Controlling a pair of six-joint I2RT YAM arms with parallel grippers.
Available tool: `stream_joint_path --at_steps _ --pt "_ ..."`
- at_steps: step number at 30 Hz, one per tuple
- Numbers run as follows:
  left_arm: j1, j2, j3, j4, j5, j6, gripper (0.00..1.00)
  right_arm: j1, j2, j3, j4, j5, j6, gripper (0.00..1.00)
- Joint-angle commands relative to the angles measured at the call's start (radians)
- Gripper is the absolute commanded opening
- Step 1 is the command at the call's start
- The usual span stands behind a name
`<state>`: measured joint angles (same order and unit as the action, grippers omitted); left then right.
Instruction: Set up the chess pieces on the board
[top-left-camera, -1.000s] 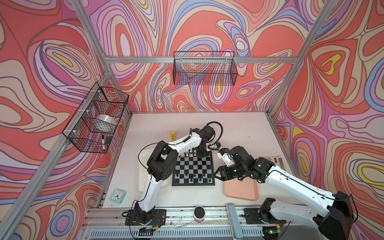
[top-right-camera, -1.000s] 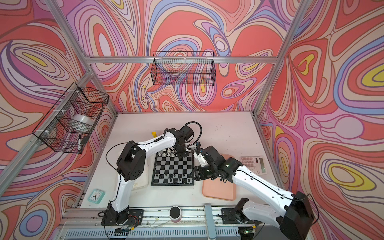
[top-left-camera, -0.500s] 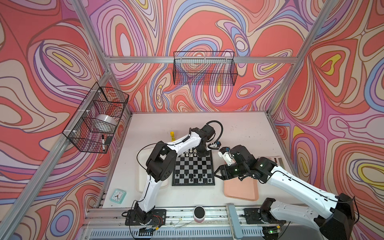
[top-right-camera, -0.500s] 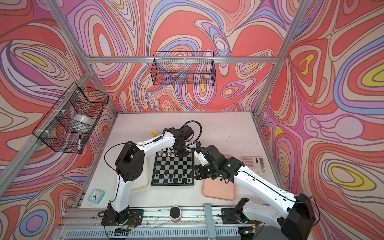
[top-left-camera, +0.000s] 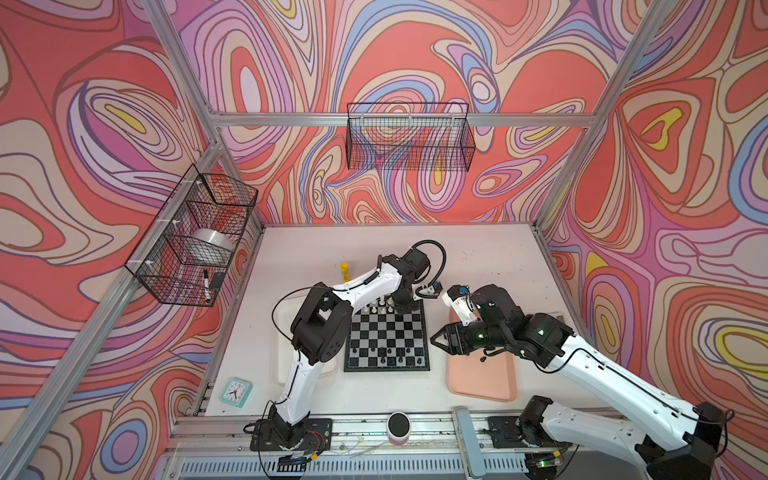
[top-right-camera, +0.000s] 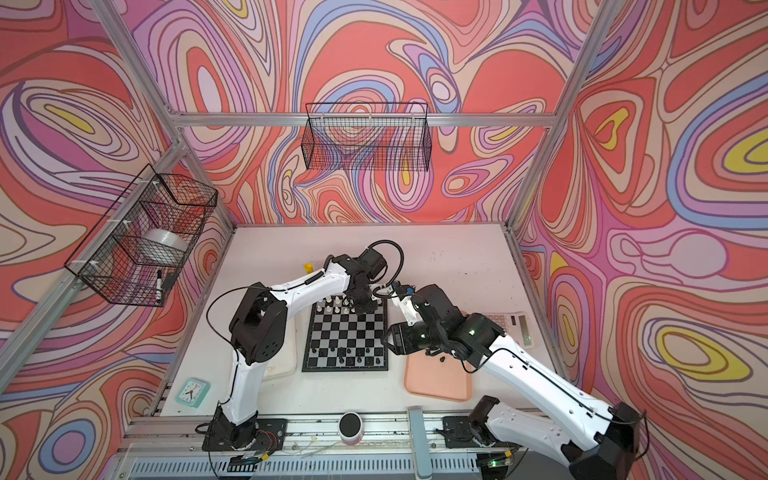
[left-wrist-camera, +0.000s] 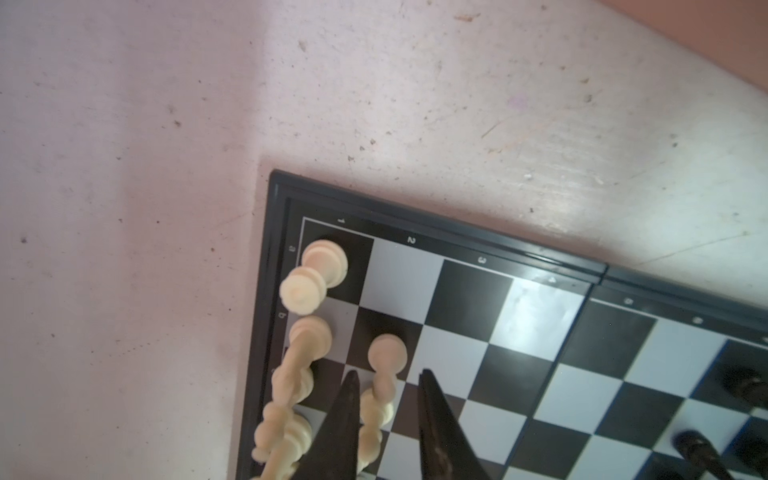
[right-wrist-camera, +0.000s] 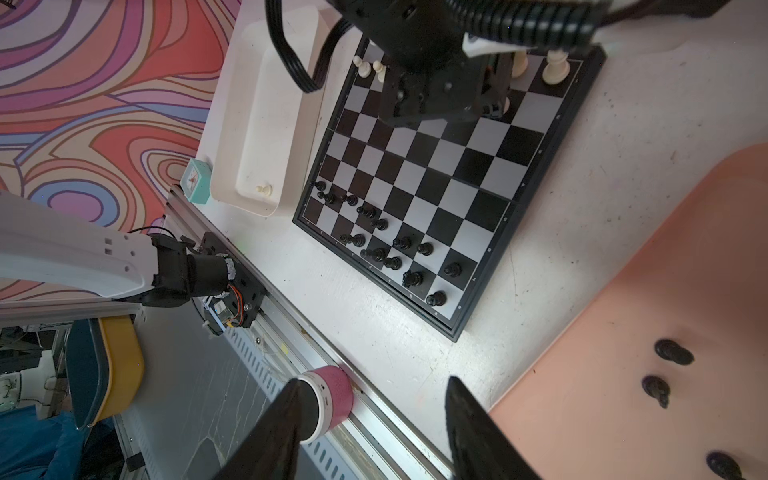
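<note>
Counter (top-right-camera: 436, 266), centre: board (top-right-camera: 347, 332). Cream chess pieces (top-right-camera: 332, 306) along its far edge, black chess pieces (top-right-camera: 349, 360) along its near edge. Left gripper (top-right-camera: 365, 308) at the board's far right corner. Right gripper (top-right-camera: 386, 338) at its right edge, beside pink tray (top-right-camera: 436, 380). Cream tray (top-right-camera: 289, 357) at its left edge. Clock (top-right-camera: 192, 391) near the counter's near left corner.

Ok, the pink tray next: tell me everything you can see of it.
The pink tray is a shallow salmon-pink rectangle with rounded corners and a low rim, smooth and matte like plastic. It lies flat on the table, right of the board and apart from it. Three black pieces seem to lie on their sides near its far end; the rest is bare. The right arm hangs above that far end, with no visible contact.
</note>
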<state>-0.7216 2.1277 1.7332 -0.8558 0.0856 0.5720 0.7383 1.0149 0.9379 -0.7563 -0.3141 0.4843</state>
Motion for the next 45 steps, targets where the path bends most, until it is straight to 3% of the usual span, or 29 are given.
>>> stream_joint_path --at_steps 1,21,29,35,45 --pt "-0.014 -0.047 0.004 -0.028 0.02 0.001 0.26 -0.005 -0.005 0.015 -0.01 0.003 -0.013 0.56" --pt "-0.014 -0.103 0.014 -0.07 0.031 -0.011 0.27 -0.005 -0.037 0.05 -0.014 -0.028 -0.009 0.57" --pt "-0.001 -0.204 -0.077 -0.091 0.007 -0.006 0.27 -0.005 -0.017 0.053 -0.008 -0.066 -0.001 0.56" --pt "0.098 -0.337 -0.19 -0.129 0.042 -0.004 0.27 -0.005 0.036 0.056 0.026 -0.106 -0.001 0.55" --pt "0.411 -0.687 -0.532 -0.237 0.09 0.104 0.3 0.0 0.222 0.067 0.103 -0.158 0.014 0.52"
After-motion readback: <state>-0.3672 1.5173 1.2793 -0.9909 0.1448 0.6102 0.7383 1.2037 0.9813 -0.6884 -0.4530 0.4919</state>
